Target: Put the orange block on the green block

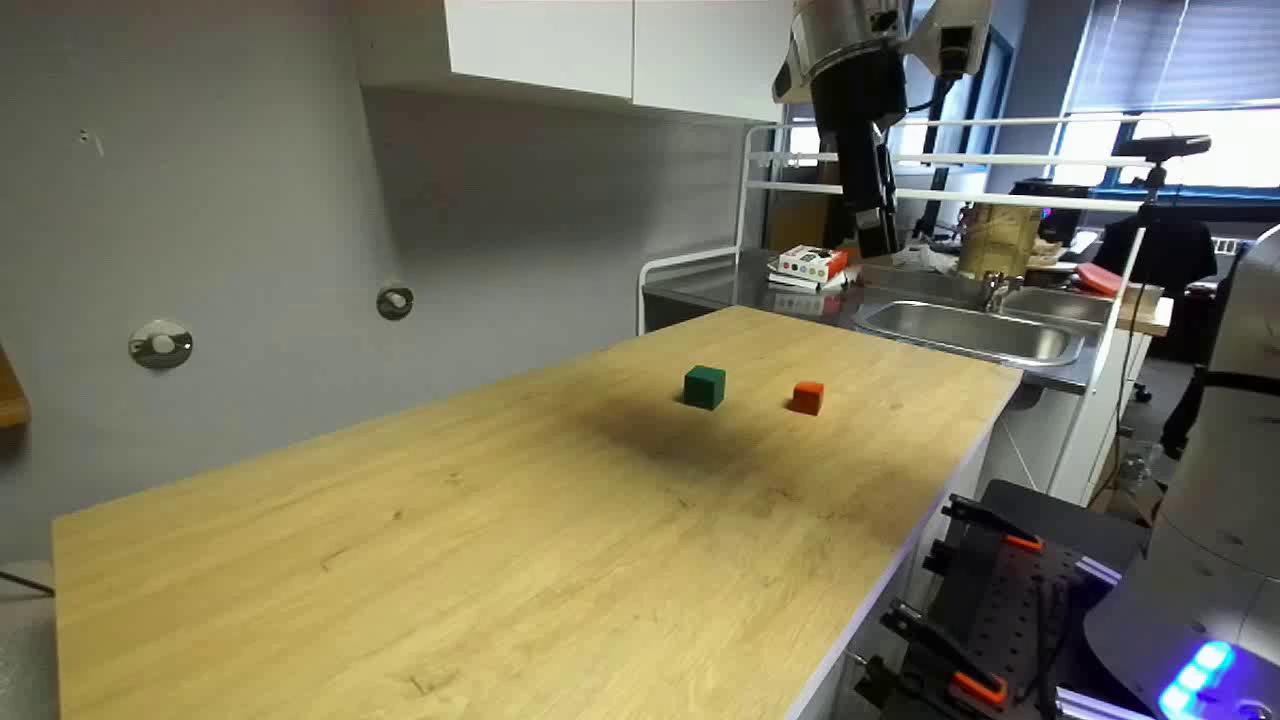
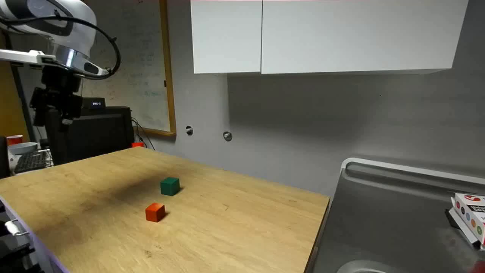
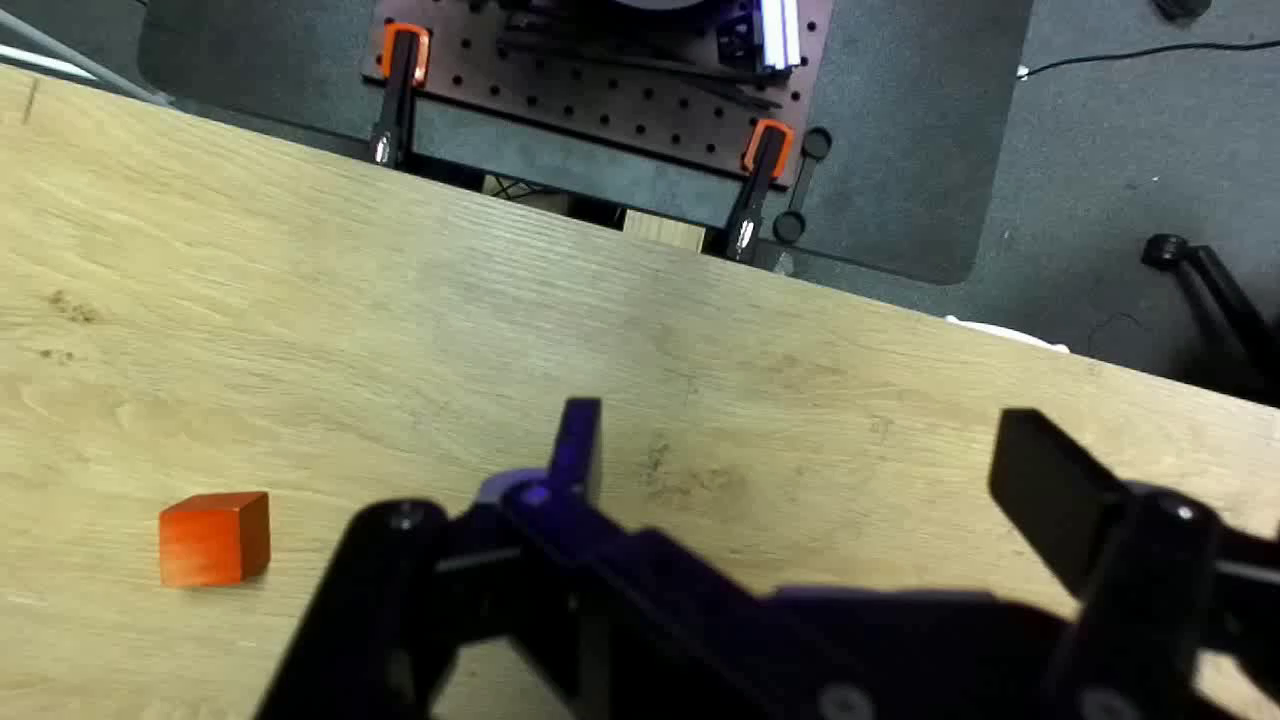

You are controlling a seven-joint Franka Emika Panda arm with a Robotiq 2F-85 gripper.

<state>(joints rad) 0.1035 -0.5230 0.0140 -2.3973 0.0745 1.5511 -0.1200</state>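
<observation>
Prob. pre-pick: see green [image 1: 704, 387] at L w/o orange [image 1: 806, 398] on top.
Going L to R in an exterior view: find green flat on table [image 1: 450, 570] w/ top bare; prob. meant as base, so best not bumped. Next find orange, also flat on table, near green but apart; prob. spaced to leave grasp room w/o hitting green. Farther R & high up, find gripper [image 1: 878, 237], holding nothing, w/ fingers [image 3: 1045, 490] wide apart per wrist view; prob. spread ready for a pick, & high enough to clear both. In wrist view, note orange off to L, outside the gap, so prob. need to shift over & square up to faces before lowering. Then must centre orange on green, else may tip or slide off.
</observation>
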